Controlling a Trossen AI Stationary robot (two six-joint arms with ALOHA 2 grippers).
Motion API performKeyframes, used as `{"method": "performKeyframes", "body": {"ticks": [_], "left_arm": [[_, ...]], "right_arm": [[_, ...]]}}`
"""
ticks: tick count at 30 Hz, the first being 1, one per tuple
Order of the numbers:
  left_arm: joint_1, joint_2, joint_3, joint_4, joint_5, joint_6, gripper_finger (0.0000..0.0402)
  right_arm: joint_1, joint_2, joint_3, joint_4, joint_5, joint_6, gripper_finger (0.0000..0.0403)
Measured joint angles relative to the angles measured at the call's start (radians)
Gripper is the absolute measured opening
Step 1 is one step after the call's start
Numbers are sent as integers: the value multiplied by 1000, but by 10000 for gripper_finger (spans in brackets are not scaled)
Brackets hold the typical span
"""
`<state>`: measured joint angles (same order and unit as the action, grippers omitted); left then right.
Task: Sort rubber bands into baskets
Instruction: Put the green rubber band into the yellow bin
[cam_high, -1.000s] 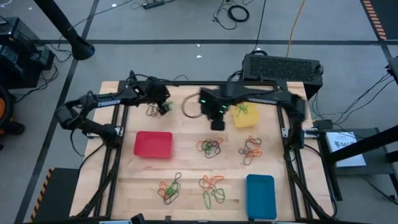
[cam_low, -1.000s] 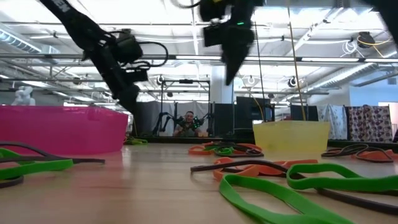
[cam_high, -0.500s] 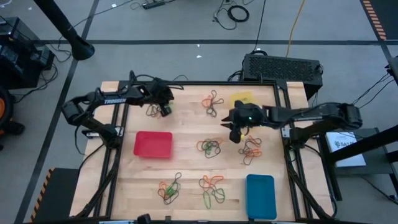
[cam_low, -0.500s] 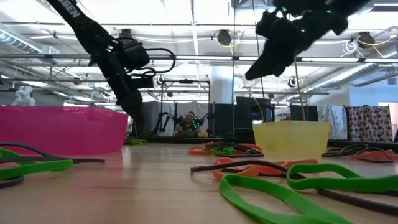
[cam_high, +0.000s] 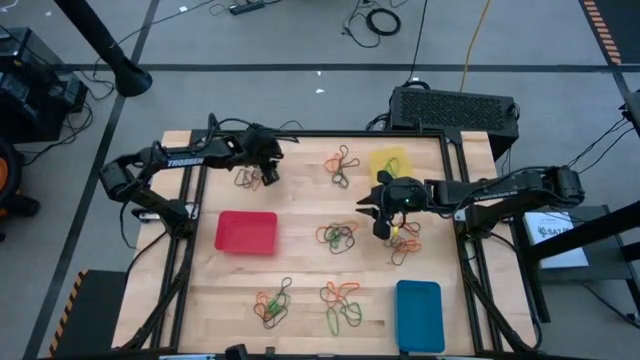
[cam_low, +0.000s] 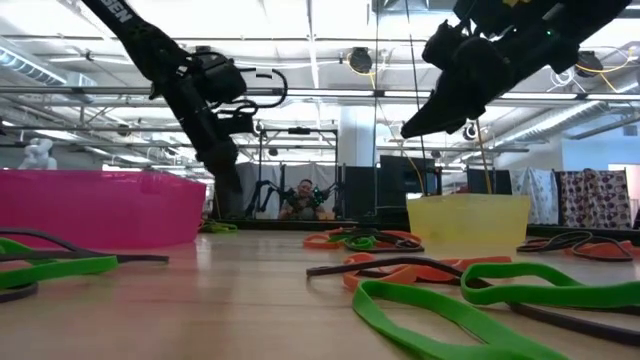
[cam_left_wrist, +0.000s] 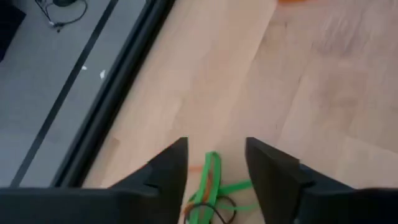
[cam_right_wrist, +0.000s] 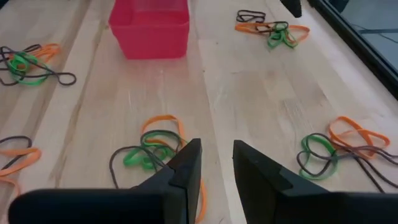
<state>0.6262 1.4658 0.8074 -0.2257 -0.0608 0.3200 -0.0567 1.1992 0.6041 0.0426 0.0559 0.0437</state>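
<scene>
Rubber bands lie in loose tangles all over my wooden table (cam_high: 300, 270): one clump (cam_high: 247, 178) near the far left corner, one clump (cam_high: 341, 163) at the far middle, a middle clump (cam_high: 337, 236), a clump (cam_high: 403, 240) to its right, and two clumps near the front edge, one (cam_high: 272, 301) left of the other (cam_high: 341, 304). The red basket (cam_high: 246, 231) sits on the left half of the table, the yellow basket (cam_high: 391, 160) at the far right, the blue basket (cam_high: 419, 314) at the front right, all three well apart from each other. My left gripper (cam_high: 268, 175) hangs over the far-left clump, its two fingers (cam_left_wrist: 166, 171) spread apart and nothing between them; in my left wrist view a green band and an orange one (cam_left_wrist: 211, 186) lie on the wood in the gap below. My right gripper (cam_high: 384, 224) is reached out well above the table between the middle clump and the right-hand clump, just in front of the yellow basket. Its fingers (cam_right_wrist: 186, 163) stand with a narrow gap and hold nothing; past them in my right wrist view I see the middle clump with green, orange and dark loops (cam_right_wrist: 149, 146), and farther off the red basket (cam_right_wrist: 149, 25). In the low view a person (cam_low: 303, 198) sits in the room beyond the table.
</scene>
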Motion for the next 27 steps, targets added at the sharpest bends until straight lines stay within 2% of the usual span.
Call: {"method": "performKeyframes", "body": {"ticks": [3, 7, 18, 27], "left_arm": [[1, 0, 10, 1, 27, 1, 197], [20, 19, 10, 6, 118, 4, 200], [98, 197, 9, 49, 119, 109, 200], [100, 229, 9, 63, 119, 115, 200]], "right_arm": [[0, 0, 0, -1, 0, 4, 86], [0, 0, 0, -1, 0, 1, 86], [0, 1, 0, -2, 0, 1, 86], [0, 1, 0, -8, -1, -7, 86]]}}
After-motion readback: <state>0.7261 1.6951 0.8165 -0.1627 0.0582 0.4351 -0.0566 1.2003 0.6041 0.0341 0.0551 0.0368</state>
